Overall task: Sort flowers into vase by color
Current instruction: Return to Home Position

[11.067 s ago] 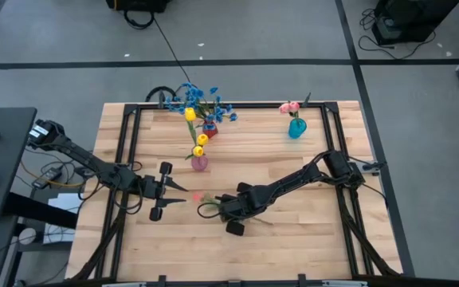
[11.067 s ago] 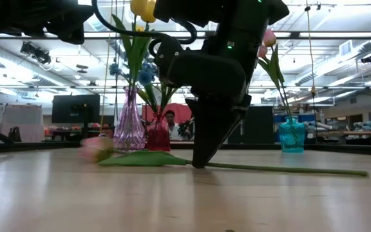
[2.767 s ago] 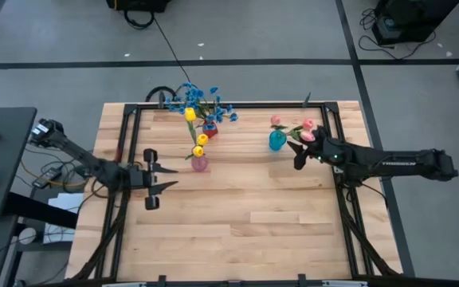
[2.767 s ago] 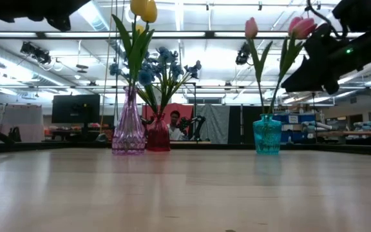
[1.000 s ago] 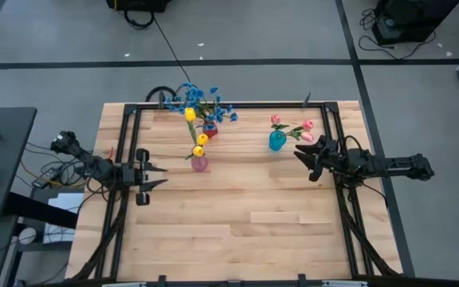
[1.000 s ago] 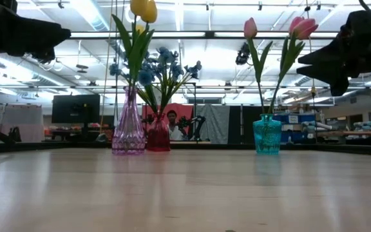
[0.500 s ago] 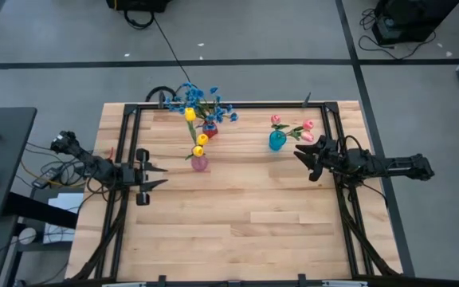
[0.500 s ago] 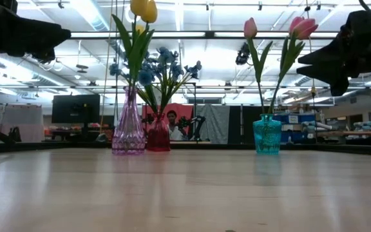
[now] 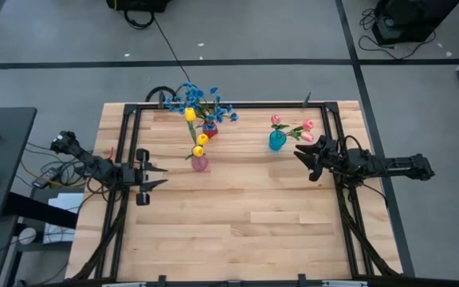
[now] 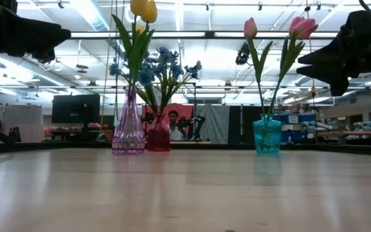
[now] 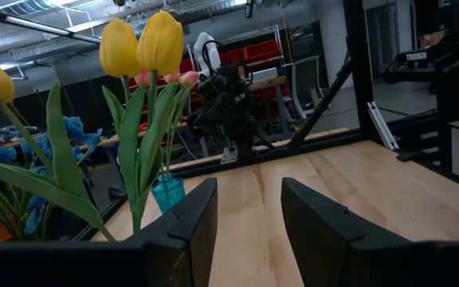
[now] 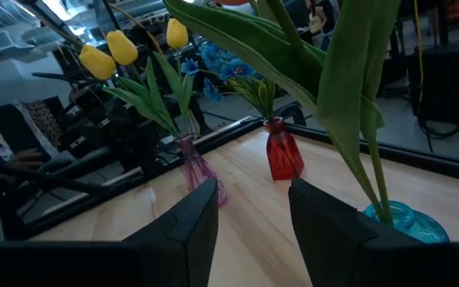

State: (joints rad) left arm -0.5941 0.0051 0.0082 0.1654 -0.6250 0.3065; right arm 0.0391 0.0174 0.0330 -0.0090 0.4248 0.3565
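1. The left gripper (image 9: 158, 176) is held above the left side of the wooden table (image 9: 245, 231) and is pointed toward the table's middle. Its fingers are spread apart, and nothing is grasped between them.
2. The right gripper (image 9: 304, 162) is held in the air above the right side of the table, near the teal vase (image 9: 276, 141). Its fingers are likewise parted, with only air between them.
3. 3 vases are seen standing upright on the far half of the table.
4. The pink glass vase (image 9: 200, 163) is placed left of centre. 3 yellow tulips (image 9: 190, 115) are held in it on long green stems with broad leaves.
5. The red vase (image 9: 209, 130) is set just behind the pink glass vase, toward the far edge. The blue sprays (image 9: 194, 96) are gathered in it and fan out over that edge.
6. The teal vase is set well apart from the other 2 vases, toward the right. 3 pink tulips (image 9: 307, 136) are carried in it, and their heads lean outward in different directions.
7. In the low view, the pink tulips are seen rising high above the teal vase, and the right gripper is seen near the rightmost blossom. Whether the 2 touch cannot be told.
8. A person (image 10: 172, 119) is seen in the room beyond the table, just to the right of the red vase in the low view.
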